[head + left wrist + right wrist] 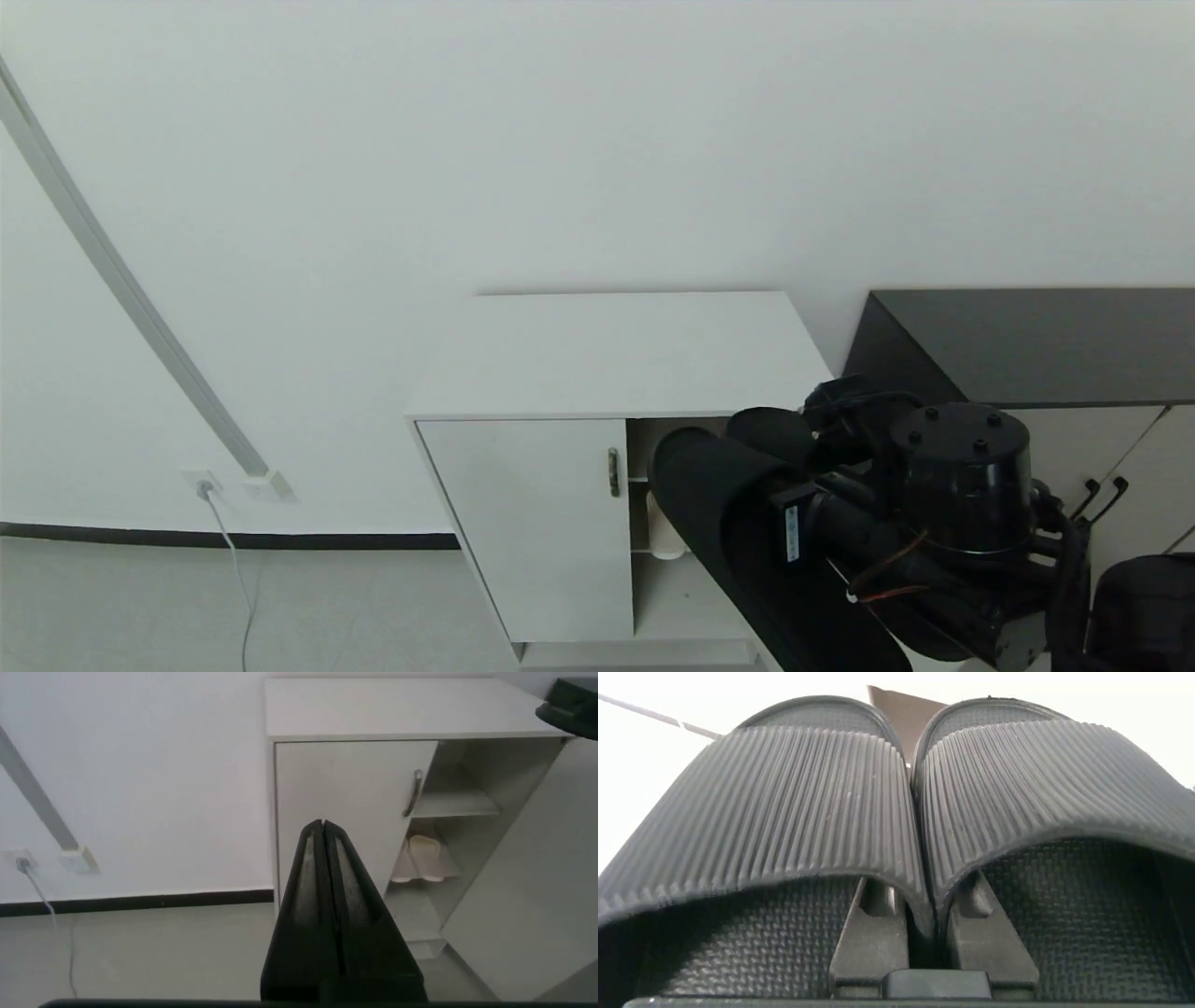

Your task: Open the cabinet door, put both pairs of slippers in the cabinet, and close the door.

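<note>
Pinching ribbed-strapped black slippers (785, 812) are the right fingers (868, 943); left fingers (304, 896) press together.

White cabinet (597, 355), seen from the front. Its left door (532, 523) is shut and blocks that half. Its right door (523, 905) stands swung outward, a tall panel walling the right side of the opening. Inside the open half, a pale pair of slippers (425, 859) takes up the middle level. There is free room above the upper shelf (453, 803) and in the bottom compartment (416, 919). The black slippers (719, 523) clamped in my right jaws hang directly before the opening and cover much of it. A dark cabinet (1027, 341) stands just right of the white cabinet. Open floor (327, 607) lies to its left, crossed by a cable (245, 597).
</note>
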Tool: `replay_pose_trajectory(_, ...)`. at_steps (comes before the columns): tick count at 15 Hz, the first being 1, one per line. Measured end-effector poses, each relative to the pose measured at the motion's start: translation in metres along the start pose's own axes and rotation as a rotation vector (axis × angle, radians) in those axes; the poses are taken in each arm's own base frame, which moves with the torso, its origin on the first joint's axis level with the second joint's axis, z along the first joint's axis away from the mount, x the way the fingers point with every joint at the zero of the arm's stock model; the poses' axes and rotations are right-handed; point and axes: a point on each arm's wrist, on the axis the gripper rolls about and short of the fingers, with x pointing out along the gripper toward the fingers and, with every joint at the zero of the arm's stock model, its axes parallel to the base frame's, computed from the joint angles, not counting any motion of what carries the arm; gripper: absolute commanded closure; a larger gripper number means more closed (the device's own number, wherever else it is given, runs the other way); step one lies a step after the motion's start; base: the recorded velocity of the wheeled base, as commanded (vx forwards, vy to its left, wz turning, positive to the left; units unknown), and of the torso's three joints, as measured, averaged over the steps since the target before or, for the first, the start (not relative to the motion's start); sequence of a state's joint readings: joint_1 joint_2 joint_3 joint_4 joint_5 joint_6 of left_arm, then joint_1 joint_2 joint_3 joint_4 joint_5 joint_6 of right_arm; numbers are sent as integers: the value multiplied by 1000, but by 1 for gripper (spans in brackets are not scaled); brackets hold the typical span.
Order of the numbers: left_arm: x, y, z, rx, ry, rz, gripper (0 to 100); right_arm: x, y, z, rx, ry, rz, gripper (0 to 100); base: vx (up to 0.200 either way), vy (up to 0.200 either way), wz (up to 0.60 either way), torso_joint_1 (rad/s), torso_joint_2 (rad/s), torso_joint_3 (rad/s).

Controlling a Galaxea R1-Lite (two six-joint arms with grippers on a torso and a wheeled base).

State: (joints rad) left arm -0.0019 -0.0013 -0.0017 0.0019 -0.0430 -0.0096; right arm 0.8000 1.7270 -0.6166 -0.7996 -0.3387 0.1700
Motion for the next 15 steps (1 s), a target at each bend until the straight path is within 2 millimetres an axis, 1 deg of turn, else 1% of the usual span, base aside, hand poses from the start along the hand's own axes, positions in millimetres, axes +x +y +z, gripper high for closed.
replay_pose_trajectory(1,0,0,0,0,-1,1,100,0,0,0,-1,1,-3,100,0,0,0,0,0,0)
replay_pose_trajectory(2,0,0,0,1,0,0,100,0,0,0,-1,1,0,100,0,0,-600,7,7,12)
replay_pose_trajectory(9,0,0,0,-1,-1,1,100,1,-1,-1,-1,4,-4,100,0,0,0,0,0,0)
replay_pose_trajectory(12,0,0,0,-1,2,1,100,0,1,-2,-3,6,3,100,0,0,0,-79,149,80)
replay_pose_trajectory(15,0,0,0,-1,0,0,100,0,1,-2,-5,8,5,100,0,0,0,-4,17,7)
